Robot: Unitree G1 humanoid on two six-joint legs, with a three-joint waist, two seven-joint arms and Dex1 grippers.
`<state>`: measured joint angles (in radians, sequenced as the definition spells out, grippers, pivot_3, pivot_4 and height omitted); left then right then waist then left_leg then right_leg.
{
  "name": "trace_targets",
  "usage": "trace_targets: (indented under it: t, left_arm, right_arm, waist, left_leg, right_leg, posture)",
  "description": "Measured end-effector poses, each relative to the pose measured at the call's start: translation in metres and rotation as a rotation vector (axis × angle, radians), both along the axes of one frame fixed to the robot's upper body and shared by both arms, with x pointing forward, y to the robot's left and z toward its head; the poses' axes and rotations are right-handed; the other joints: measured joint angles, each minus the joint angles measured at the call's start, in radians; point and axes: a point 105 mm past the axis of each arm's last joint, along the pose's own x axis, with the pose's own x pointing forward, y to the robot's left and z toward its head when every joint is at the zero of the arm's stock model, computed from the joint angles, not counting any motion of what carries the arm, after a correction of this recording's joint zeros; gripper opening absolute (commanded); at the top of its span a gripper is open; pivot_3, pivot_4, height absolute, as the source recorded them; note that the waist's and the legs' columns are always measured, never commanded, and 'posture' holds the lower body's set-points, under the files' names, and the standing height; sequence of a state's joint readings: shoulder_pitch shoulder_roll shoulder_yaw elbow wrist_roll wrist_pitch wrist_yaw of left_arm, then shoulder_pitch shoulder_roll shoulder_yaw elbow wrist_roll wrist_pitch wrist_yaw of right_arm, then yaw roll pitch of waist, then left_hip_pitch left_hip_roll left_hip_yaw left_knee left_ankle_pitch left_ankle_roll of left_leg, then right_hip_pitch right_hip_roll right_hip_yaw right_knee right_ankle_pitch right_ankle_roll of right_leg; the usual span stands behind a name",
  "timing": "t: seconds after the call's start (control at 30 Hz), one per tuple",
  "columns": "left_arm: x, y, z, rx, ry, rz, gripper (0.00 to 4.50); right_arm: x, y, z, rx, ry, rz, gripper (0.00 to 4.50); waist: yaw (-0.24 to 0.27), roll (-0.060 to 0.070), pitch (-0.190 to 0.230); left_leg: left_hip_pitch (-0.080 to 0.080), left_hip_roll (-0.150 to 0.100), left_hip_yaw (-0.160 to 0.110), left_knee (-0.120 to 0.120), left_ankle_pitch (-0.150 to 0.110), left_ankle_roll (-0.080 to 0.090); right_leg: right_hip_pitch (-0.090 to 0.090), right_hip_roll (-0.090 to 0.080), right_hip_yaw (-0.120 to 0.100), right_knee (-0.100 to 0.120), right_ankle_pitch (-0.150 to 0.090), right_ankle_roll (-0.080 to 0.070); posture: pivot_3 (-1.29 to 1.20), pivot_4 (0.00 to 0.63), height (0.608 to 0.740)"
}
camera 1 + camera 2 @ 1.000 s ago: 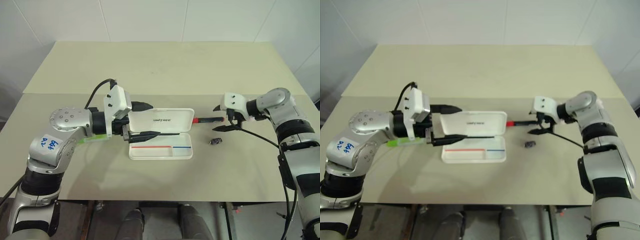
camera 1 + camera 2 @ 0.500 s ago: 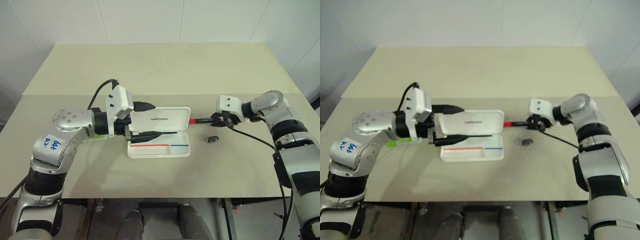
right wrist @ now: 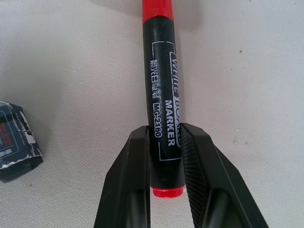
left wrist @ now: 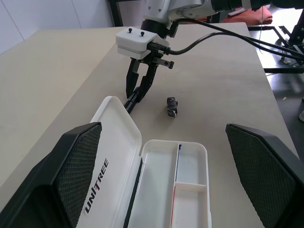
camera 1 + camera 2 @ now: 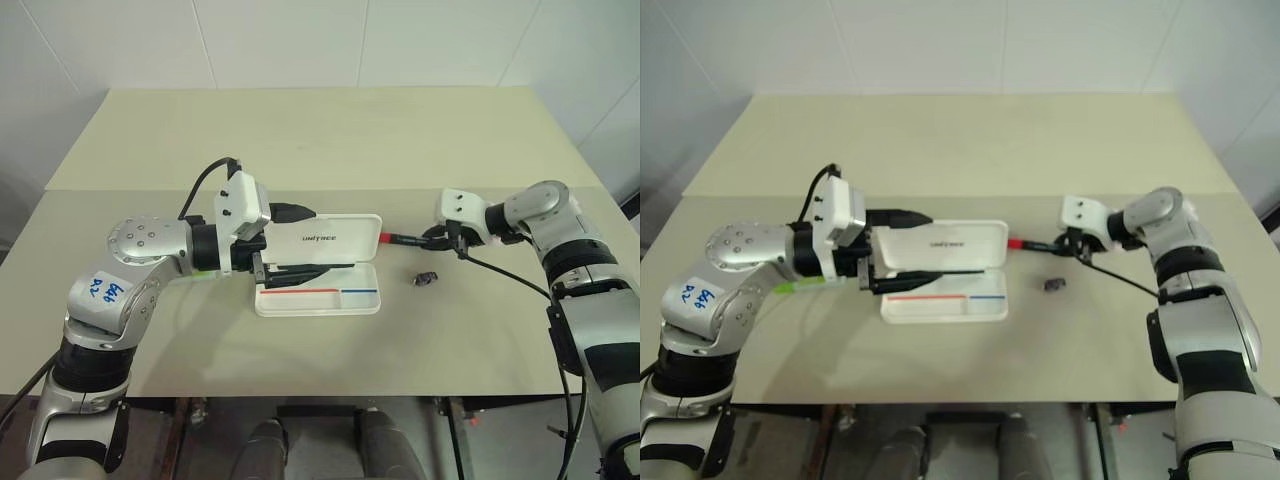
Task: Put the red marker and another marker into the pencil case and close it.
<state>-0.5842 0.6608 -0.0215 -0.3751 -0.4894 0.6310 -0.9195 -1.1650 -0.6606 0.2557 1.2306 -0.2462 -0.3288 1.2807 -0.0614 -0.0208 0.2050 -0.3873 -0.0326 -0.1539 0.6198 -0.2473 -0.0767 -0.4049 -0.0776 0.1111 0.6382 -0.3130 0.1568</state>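
One open pencil case [image 5: 320, 272], one red marker [image 3: 162, 90] at its 3 o'clock, one green marker [image 5: 790, 285] at its 9 o'clock and one small dark object [image 5: 427, 278] lie on the beige tabletop [image 5: 320, 140]. The right end effector [image 3: 165, 156] pinches the red marker's black barrel; the left end effector [image 5: 298, 240] hangs spread wide over the case's left end, holding nothing. White walls stand behind.

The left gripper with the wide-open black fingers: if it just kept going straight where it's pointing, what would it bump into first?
Probably the pencil case: the left gripper, fingers spread, already reaches over its open lid and tray. Beyond lie the red marker and the right gripper clamping it, though depth is hard to judge.
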Motion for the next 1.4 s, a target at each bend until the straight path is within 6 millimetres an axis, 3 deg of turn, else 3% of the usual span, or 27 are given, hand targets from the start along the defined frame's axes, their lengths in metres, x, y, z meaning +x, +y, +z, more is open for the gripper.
trace_targets:
  t: [0.13, 0.4, 0.57, 0.7, 0.83, 1.0, 1.4]
  left_arm:
    - [0.0, 0.0, 0.0, 0.006, -0.004, -0.008, 4.5]
    - [0.0, 0.001, -0.01, 0.019, 0.024, -0.025, 4.5]
    - [-0.001, 0.008, -0.019, 0.049, 0.041, -0.025, 4.5]
    - [-0.002, 0.017, -0.022, 0.081, 0.035, -0.021, 4.5]
    - [-0.001, 0.025, -0.025, 0.089, 0.046, -0.011, 4.5]
    - [-0.002, 0.029, -0.024, 0.102, 0.032, -0.015, 4.5]
    - [-0.007, 0.056, -0.045, 0.238, 0.033, 0.023, 4.5]
  right_arm:
    - [-0.004, -0.013, 0.008, -0.008, -0.002, -0.009, 0.6]
    - [-0.016, -0.039, 0.046, 0.031, -0.089, -0.025, 0.6]
    - [-0.05, -0.056, 0.039, 0.035, -0.004, -0.008, 0.6]
    - [-0.089, -0.06, 0.034, 0.011, 0.078, -0.016, 0.6]
    - [-0.117, -0.021, 0.037, 0.129, 0.135, 0.075, 0.6]
    - [-0.132, 0.036, 0.04, 0.273, 0.108, 0.197, 0.6]
    - [-0.121, 0.112, 0.016, 0.37, 0.081, 0.291, 0.6]
  waist:
    - [0.002, 0.001, 0.0]
    - [0.0, 0.001, 0.001]
    - [0.006, 0.002, 0.001]
    - [0.013, 0.003, 0.002]
    - [0.002, 0.003, 0.002]
    - [0.009, 0.002, 0.002]
    - [0.011, 0.0, 0.003]
  left_leg:
    - [-0.001, 0.0, 0.0, -0.001, 0.0, 0.0]
    - [-0.002, 0.0, 0.001, -0.004, 0.0, 0.0]
    - [-0.003, 0.0, 0.001, -0.005, 0.0, 0.001]
    - [-0.004, 0.0, 0.0, -0.005, -0.001, 0.001]
    - [-0.002, 0.001, 0.002, -0.004, -0.001, 0.001]
    - [-0.002, 0.001, 0.002, 0.0, 0.0, 0.001]
    - [-0.003, 0.001, 0.001, -0.001, 0.0, 0.001]
  right_leg:
    - [-0.001, 0.0, 0.0, -0.002, 0.0, 0.0]
    - [-0.002, 0.0, 0.0, -0.002, 0.0, 0.0]
    - [-0.003, 0.0, 0.0, -0.004, 0.0, 0.0]
    - [-0.003, -0.001, 0.0, -0.005, -0.001, 0.0]
    - [-0.003, 0.0, 0.001, -0.002, 0.0, 0.0]
    - [-0.002, 0.0, 0.001, -0.001, 0.0, 0.0]
    - [-0.003, 0.0, 0.001, -0.003, 0.001, 0.0]
  posture:
    - [0.0, 0.15, 0.74]
    - [0.0, 0.15, 0.74]
    - [0.0, 0.15, 0.74]
    - [0.0, 0.15, 0.74]
    - [0.0, 0.15, 0.74]
    - [0.0, 0.15, 0.74]
    - [0.0, 0.15, 0.74]
